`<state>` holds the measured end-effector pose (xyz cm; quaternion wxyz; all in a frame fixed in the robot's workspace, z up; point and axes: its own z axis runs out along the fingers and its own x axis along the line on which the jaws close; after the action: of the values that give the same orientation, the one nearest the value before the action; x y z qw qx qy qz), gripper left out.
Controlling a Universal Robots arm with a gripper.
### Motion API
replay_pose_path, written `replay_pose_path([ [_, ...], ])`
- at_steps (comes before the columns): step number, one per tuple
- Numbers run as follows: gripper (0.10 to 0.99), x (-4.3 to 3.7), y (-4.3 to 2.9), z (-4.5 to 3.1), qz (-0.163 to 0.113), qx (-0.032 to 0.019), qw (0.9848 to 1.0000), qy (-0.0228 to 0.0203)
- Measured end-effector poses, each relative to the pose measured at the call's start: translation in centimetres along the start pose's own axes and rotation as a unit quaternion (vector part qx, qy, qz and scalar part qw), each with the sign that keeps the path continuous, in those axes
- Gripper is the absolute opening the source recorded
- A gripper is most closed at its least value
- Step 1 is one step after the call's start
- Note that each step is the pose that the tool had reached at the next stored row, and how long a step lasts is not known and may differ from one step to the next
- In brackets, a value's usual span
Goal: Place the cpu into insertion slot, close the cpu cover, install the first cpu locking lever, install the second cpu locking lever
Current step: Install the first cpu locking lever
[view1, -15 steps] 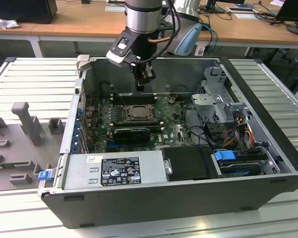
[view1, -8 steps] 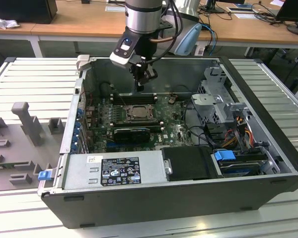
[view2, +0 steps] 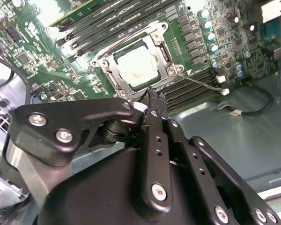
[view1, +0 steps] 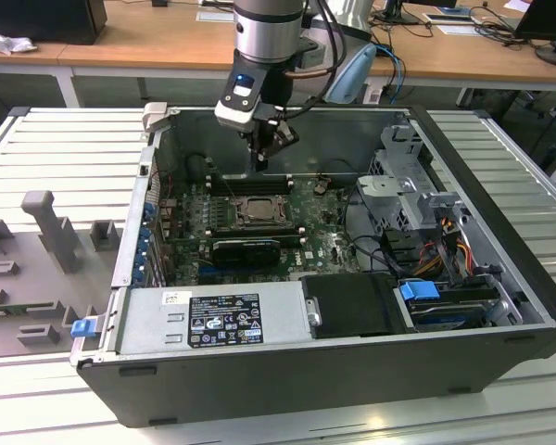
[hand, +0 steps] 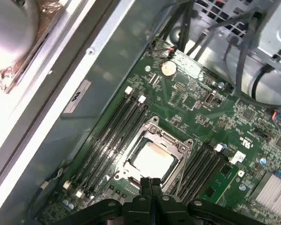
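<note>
The cpu (view1: 258, 209) (view2: 136, 65) (hand: 152, 159) lies flat in the insertion slot (view1: 235, 212) on the green motherboard, its pale metal top showing. The cpu cover (view2: 167, 52) (hand: 179, 146) is folded down around it, framing the chip through its window. A thin metal locking lever (view2: 202, 85) sticks out from one corner of the socket, away from the frame. My gripper (view1: 259, 168) (view2: 152, 97) (hand: 150, 182) hangs well above the socket and the memory slots. Its fingers are shut together with nothing between them.
Long black memory slots (view2: 107, 18) (hand: 107, 136) flank the socket on both sides. A black card (view1: 246, 250), the power supply (view1: 213, 320), a drive cage (view1: 410, 185) and cables (view1: 445, 246) crowd the case. Grey fixtures (view1: 46, 222) stand outside it at the exterior view's left.
</note>
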<state>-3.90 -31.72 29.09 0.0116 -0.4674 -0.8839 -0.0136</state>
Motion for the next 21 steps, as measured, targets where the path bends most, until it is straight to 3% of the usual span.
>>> replay_pose_path([
  [6,0.106,0.0,0.0,0.0,-0.053,0.0018,0.9986,0.0007],
  [14,0.106,0.0,0.0,0.0,-0.117,0.0039,0.9931,0.0016],
  [16,0.106,0.0,0.0,0.0,-0.133,0.0044,0.9911,0.0018],
  [17,0.106,0.0,0.0,0.0,-0.151,0.005,0.9885,0.002],
  [19,0.106,0.0,0.0,0.01,-0.171,0.0057,0.9853,0.0023],
  [21,0.106,0.0,0.0,0.0,-0.193,0.0065,0.9811,0.0026],
])
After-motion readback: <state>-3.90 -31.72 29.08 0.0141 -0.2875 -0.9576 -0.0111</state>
